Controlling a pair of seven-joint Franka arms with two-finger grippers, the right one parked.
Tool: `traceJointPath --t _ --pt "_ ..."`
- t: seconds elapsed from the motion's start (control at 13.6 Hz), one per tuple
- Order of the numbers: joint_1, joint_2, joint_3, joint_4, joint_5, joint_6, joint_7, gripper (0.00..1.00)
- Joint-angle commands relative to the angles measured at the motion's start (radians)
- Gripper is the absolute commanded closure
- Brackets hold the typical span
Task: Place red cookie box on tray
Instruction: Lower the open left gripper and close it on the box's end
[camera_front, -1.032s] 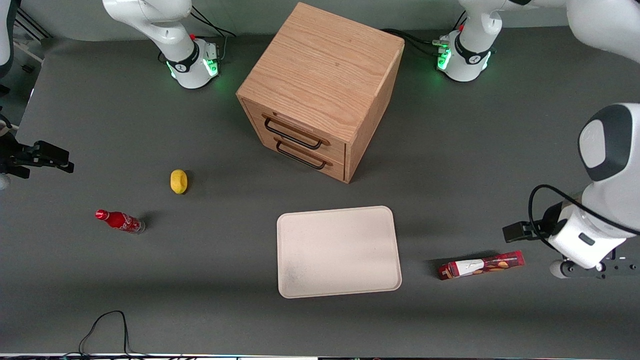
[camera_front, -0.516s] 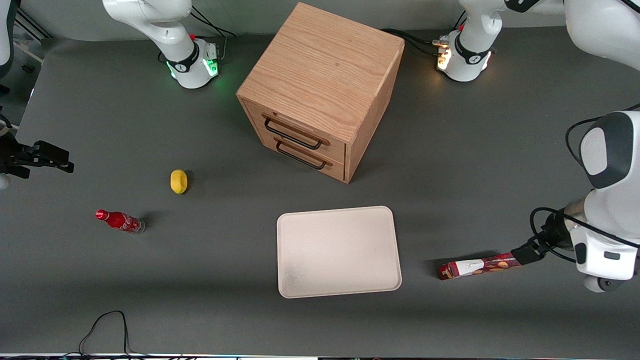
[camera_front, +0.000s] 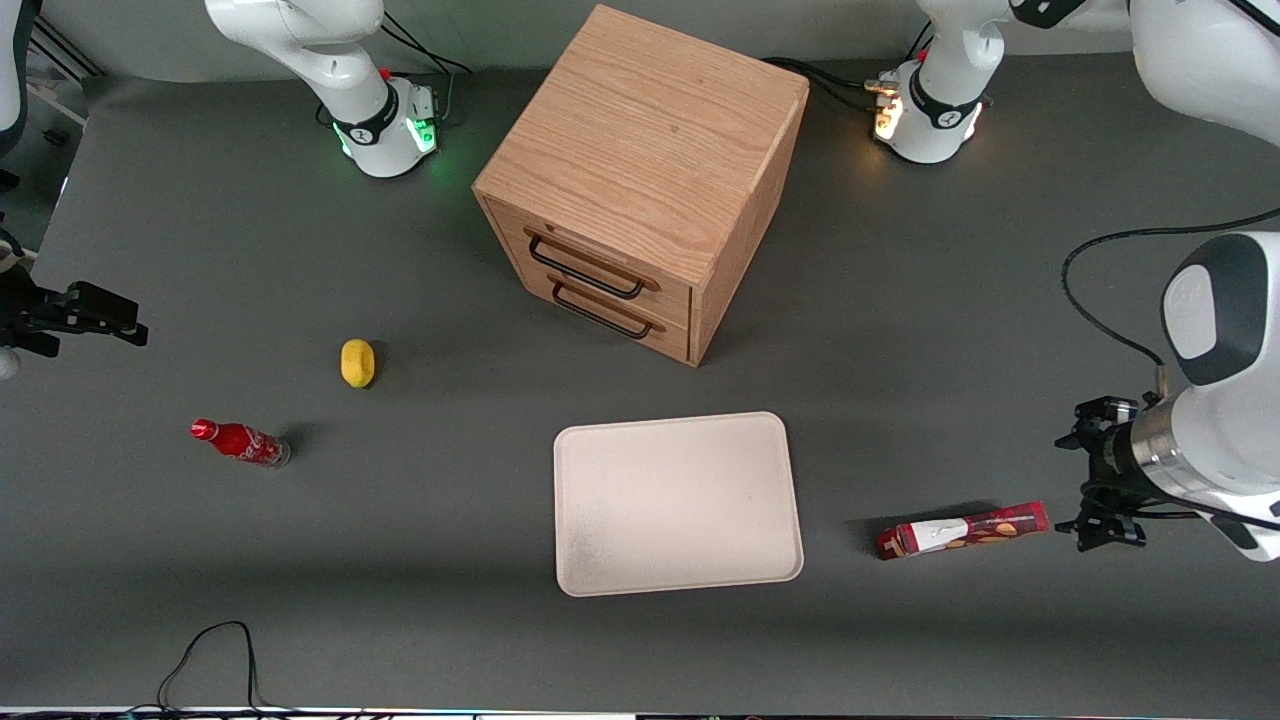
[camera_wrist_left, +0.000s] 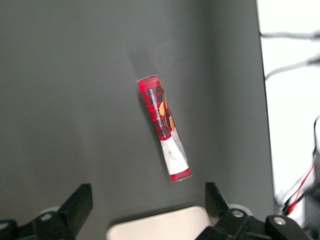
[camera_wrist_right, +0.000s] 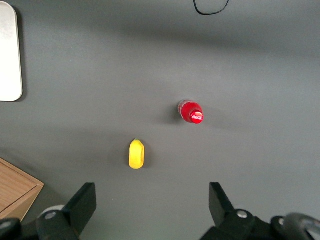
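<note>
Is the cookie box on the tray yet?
No. The cookie box lies flat on the table beside the tray, apart from it. The open gripper hovers near its end.

You see a matt dark-grey table (camera_front: 300, 560), a matt cream tray (camera_front: 678, 503) and an oak-grained wooden cabinet (camera_front: 650, 150) with dark metal handles (camera_front: 585, 270). The red cookie box (camera_front: 962, 531) is glossy printed card. The gripper (camera_front: 1095, 487) beside the box's end is black, on a glossy white plastic arm.

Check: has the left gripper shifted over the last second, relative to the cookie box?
Yes. The gripper shifted only slightly, staying beside the red cookie box's end, fingers open, not touching.
</note>
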Motion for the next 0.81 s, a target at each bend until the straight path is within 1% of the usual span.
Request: traceJointPath --t 0.0,0.15,0.29,0.59,0.74 --pt "-0.003 -0.001 0.001 -0.031 -0.004 0.046 -0.236 0.00" --pt "-0.003 -0.001 0.001 -0.081 -0.004 0.083 -0.262 0.00" --pt "-0.003 0.004 0.003 -0.144 -0.004 0.161 -0.268 0.00" --pt "-0.003 0.028 0.003 -0.293 -0.002 0.363 -0.293 0.00" --pt "-0.003 0.045 0.003 -0.339 -0.001 0.442 -0.305 0.00"
